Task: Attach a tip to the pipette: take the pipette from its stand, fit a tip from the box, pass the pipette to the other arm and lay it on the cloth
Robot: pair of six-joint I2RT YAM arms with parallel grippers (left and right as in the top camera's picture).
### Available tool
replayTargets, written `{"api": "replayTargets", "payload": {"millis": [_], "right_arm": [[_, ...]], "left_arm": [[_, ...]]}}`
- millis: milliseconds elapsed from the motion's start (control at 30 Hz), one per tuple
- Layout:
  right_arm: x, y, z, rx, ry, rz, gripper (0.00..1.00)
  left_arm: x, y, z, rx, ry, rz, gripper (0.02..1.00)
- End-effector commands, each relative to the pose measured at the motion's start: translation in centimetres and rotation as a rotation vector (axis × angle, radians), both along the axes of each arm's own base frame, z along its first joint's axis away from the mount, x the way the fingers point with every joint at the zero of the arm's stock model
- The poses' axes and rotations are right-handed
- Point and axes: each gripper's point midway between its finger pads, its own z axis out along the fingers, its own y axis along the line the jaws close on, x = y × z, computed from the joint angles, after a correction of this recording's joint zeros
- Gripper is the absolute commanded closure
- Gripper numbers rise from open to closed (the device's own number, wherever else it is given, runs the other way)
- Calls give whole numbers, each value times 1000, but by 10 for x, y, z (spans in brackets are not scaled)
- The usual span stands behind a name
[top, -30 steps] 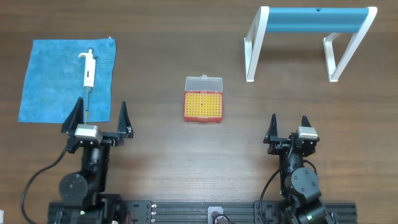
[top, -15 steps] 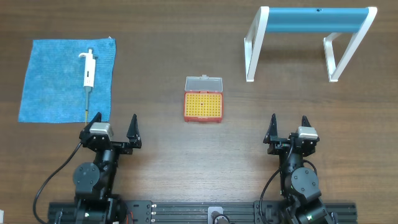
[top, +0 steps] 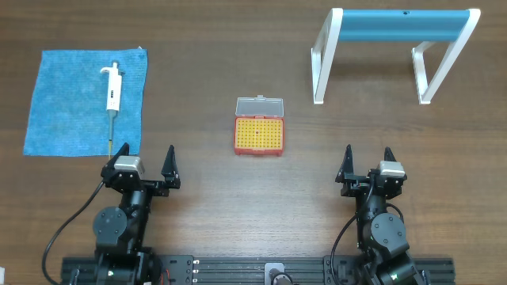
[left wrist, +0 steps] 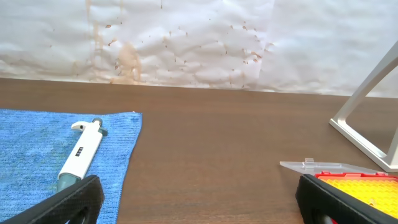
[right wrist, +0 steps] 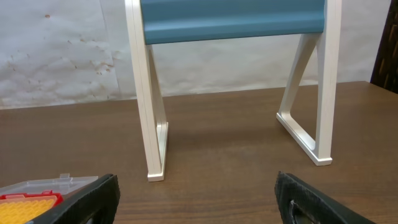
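Left jaws: wide open, holding nothing, touching nothing, hovering over the bare bench (top: 238,206) just off the near edge of the cloth (top: 55,111). Right jaws: also wide open and empty, near the right arm's base, well apart from everything.

Pipette (top: 112,93) lies flat on the blue cloth, white head away from the arms, thin end toward the left arm. Tip box (top: 258,134) sits mid-bench between the arms, clear lid tipped back. Stand (top: 396,28) is at the far right.

From the top we get the pipette's whole length. In the left wrist view its lower end is hidden behind a finger, but we see it lying flat on the cloth, plus the box lid side-on. The right wrist view gives us the stand's legs resting on the bench and a corner of the tip box.
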Motion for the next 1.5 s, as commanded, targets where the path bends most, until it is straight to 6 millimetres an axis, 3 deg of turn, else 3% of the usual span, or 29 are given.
{"api": "replayTargets", "payload": {"millis": [33,133,267,500,567,667,933,1133,1500], "right_arm": [[0,2,-3,-2,5,11,174],[0,0,-2,-1,3,2,174],[2,-18,-3,-26,8,-58,174],[6,-13,-11,-57,42,97,172],[6,-33,-10,-53,40,37,174],[6,-43,-10,-51,38,6,172],[6,-38,-9,-54,34,33,172],[6,-7,-9,-57,31,156,169],[6,-6,-9,-57,31,159,169]], "left_arm": [[0,2,-1,14,0,12,23],[0,2,-1,14,0,12,23],[0,2,-1,14,0,12,23],[0,2,-1,14,0,12,20],[0,2,-1,14,0,12,20],[0,2,-1,14,0,12,23],[0,2,-1,14,0,12,23],[0,2,-1,14,0,12,20],[0,2,-1,14,0,12,23]]}}
